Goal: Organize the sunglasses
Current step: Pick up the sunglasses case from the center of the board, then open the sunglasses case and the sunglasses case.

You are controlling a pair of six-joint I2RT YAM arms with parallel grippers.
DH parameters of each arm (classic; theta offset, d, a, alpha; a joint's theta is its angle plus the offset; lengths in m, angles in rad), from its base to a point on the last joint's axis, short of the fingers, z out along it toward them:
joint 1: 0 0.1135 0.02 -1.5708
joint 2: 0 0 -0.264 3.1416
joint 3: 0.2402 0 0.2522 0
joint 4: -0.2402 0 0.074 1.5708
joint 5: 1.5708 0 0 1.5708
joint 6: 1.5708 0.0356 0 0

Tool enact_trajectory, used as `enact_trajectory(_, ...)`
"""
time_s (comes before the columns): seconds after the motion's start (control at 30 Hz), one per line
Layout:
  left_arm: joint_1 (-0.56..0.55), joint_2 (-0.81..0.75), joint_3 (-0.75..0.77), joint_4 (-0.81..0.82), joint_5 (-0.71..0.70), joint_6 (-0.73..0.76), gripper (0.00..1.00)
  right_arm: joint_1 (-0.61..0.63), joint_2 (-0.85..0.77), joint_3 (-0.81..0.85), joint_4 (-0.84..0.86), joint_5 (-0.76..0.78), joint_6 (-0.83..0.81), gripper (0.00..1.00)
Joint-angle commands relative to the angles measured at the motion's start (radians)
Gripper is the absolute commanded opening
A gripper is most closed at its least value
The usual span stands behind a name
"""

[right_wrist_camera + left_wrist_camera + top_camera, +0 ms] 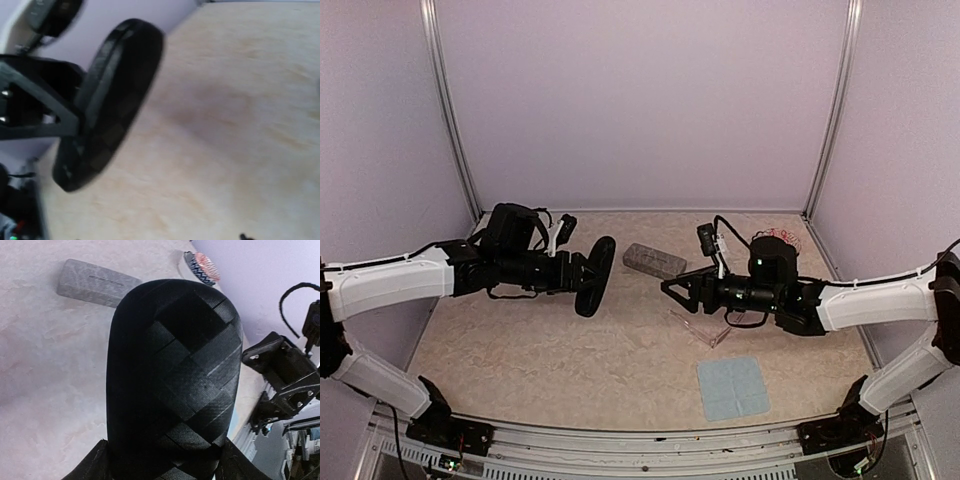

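My left gripper (pixel 582 275) is shut on a black oval glasses case (pixel 595 275) and holds it on edge above the table; its woven lid fills the left wrist view (pixel 175 375), with a finger on each side at the bottom. The clear pale-pinkish sunglasses (pixel 704 328) lie on the table just below my right gripper (pixel 678 294), whose fingers look spread apart and empty in the top view, pointing left toward the case. The blurred right wrist view shows the black case (pixel 107 105) but not its own fingers. The dark wire-framed sunglasses are out of view.
A closed grey rectangular case (pixel 654 260) lies at the table's middle back, also in the left wrist view (pixel 95 284). A light blue cloth (pixel 732 388) lies at the front right. A small patterned dish (pixel 202 266) sits at the back right.
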Motion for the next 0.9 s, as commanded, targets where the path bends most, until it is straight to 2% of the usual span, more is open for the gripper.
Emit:
enact_trajectory(0.0, -0.025, -0.071, -0.061, 0.248, 0.100, -0.089, 0.00, 0.058, -0.006, -0.002, 0.186, -0.031, 0.086, 0.66)
enact_trajectory(0.17, -0.053, -0.119, -0.126, 0.380, 0.132, -0.139, 0.00, 0.097, 0.030, 0.028, 0.259, -0.064, 0.115, 0.67)
enact_trajectory(0.37, -0.083, -0.161, -0.177, 0.481, 0.136, -0.165, 0.00, 0.153, 0.072, 0.099, 0.218, -0.022, 0.084, 0.67)
enact_trajectory(0.87, -0.106, -0.198, -0.210, 0.521, 0.132, -0.172, 0.00, 0.212, 0.171, 0.211, 0.199, -0.004, 0.073, 0.67)
